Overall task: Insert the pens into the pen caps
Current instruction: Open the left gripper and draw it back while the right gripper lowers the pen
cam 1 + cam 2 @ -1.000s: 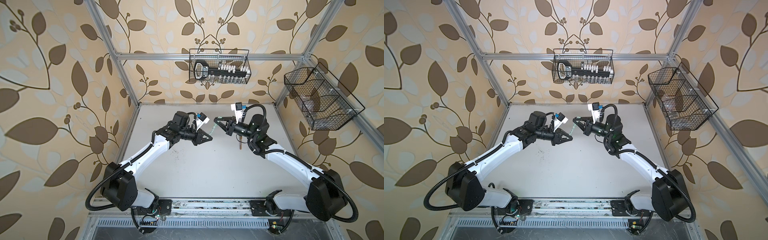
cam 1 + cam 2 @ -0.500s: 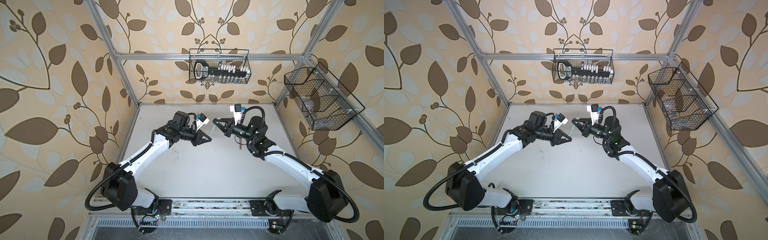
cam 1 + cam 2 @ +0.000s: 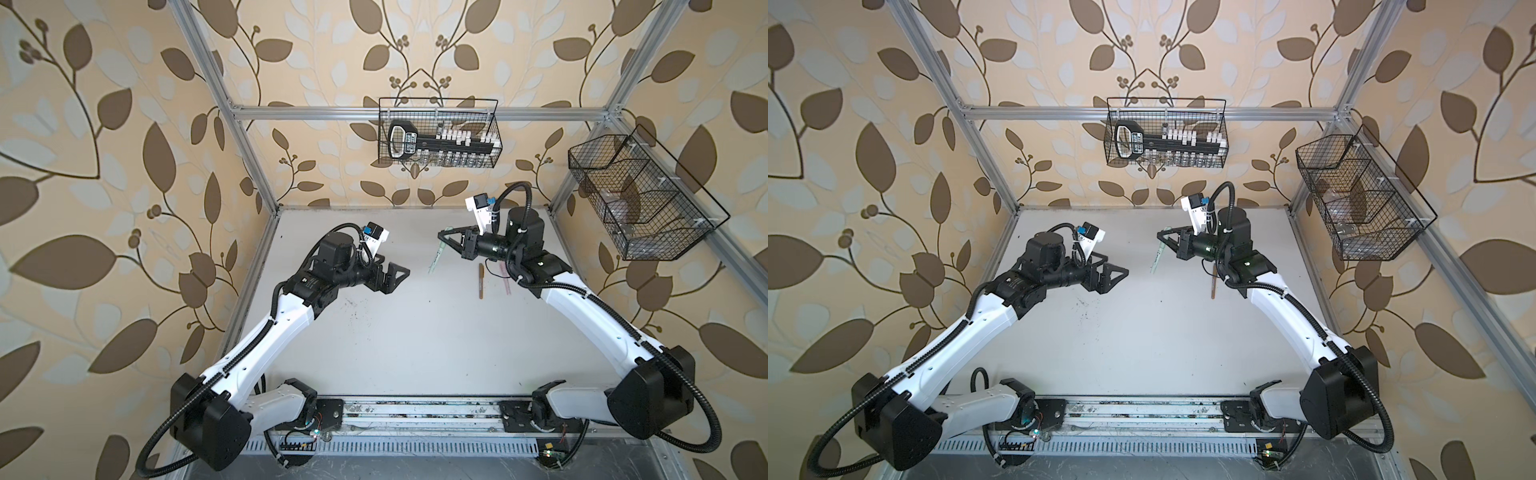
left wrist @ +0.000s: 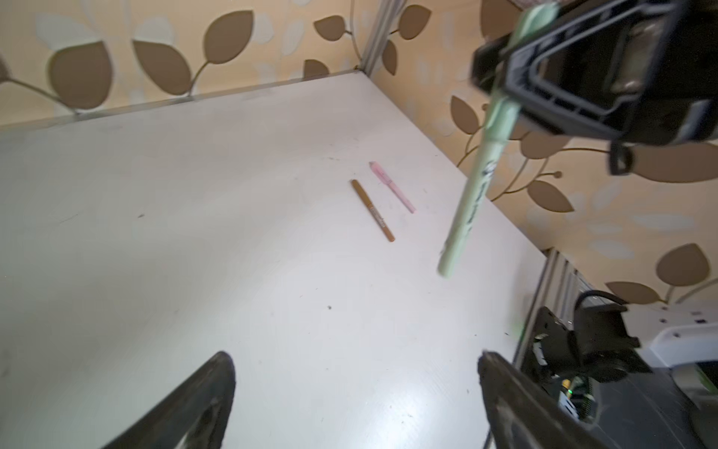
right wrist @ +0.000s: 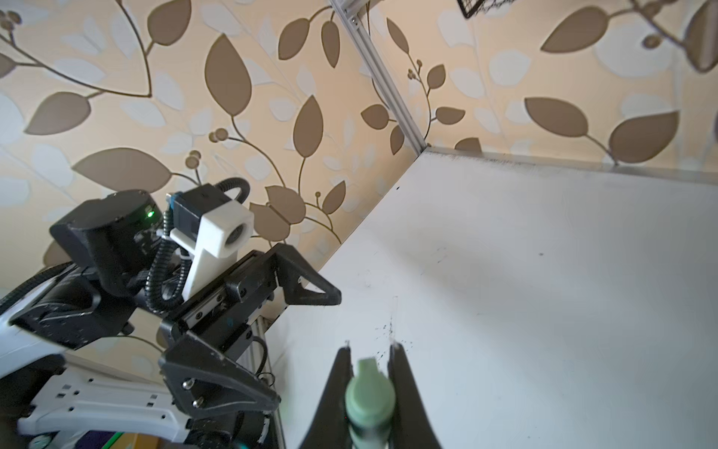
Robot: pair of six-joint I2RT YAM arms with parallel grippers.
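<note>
Opening from a tight pinch to a full spread, our left claw (image 3: 395, 280) is now standing well apart from the right claw (image 3: 444, 238), where a second ago the two were nearly meeting. We are keeping the right claw pressed together on the pale green pen (image 4: 472, 194), pinching it near its upper end, so the barrel is hanging slantwise below that claw, clear of the tabletop (image 3: 374, 353). We are judging the green cap (image 5: 369, 393) to be already seated, since no loose cap is showing anywhere. The brown pen (image 4: 373, 210) and pink pen (image 4: 392, 187) are lying side by side on the tabletop near the right claw, toward its own arm, both looking capped. So we are finishing the last capping. Next we are needing to lower the green pen beside those two and release it gently, without letting it roll.
</note>
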